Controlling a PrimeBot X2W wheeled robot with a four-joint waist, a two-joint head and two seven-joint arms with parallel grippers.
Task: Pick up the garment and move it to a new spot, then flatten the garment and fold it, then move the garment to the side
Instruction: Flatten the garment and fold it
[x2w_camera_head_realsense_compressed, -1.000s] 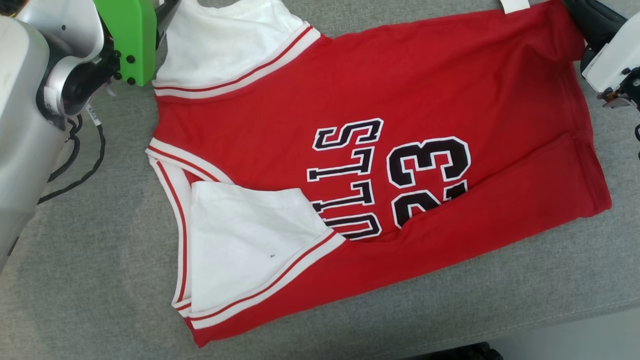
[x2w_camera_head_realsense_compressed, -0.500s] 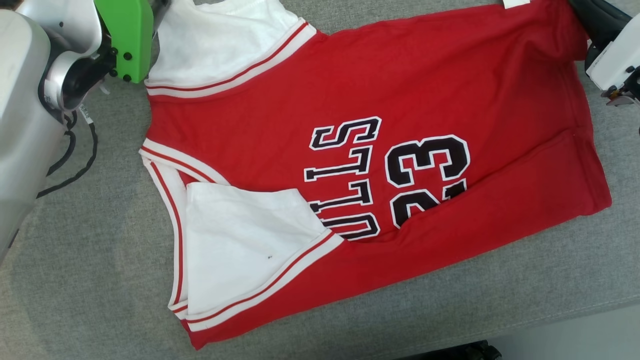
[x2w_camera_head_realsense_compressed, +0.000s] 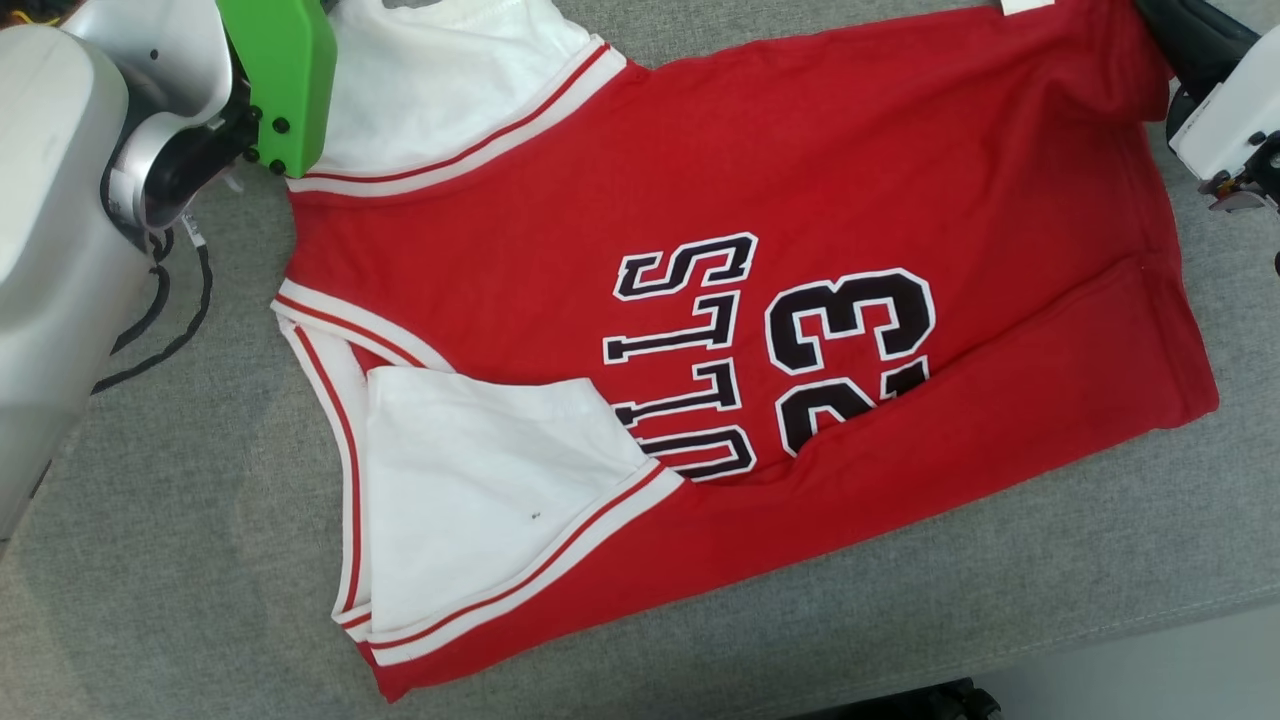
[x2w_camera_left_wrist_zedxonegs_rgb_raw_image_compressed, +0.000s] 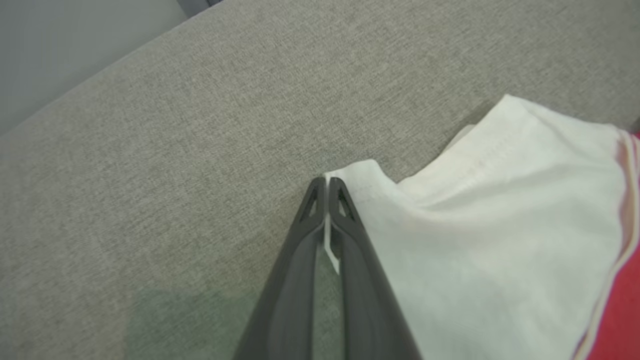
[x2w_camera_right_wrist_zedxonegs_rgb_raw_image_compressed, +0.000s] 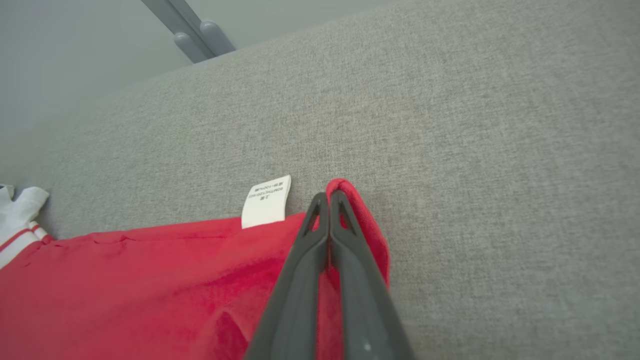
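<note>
My left gripper (x2w_camera_left_wrist_zedxonegs_rgb_raw_image_compressed: 327, 189) is pressed together on the edge of the white sleeve (x2w_camera_left_wrist_zedxonegs_rgb_raw_image_compressed: 475, 235). My right gripper (x2w_camera_right_wrist_zedxonegs_rgb_raw_image_compressed: 329, 200) pinches the red hem corner (x2w_camera_right_wrist_zedxonegs_rgb_raw_image_compressed: 361, 220) beside the label (x2w_camera_right_wrist_zedxonegs_rgb_raw_image_compressed: 266, 201). The jersey (x2w_camera_head_realsense_compressed: 780, 170) lies spread on the grey cushion (x2w_camera_head_realsense_compressed: 150, 540), near sleeve folded in. I judge the far edge is in hand: next, both grips should pull the far edge outward to straighten it

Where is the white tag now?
In the right wrist view, the tag sticks out past the edge of the jersey, just left of the right gripper.
</note>
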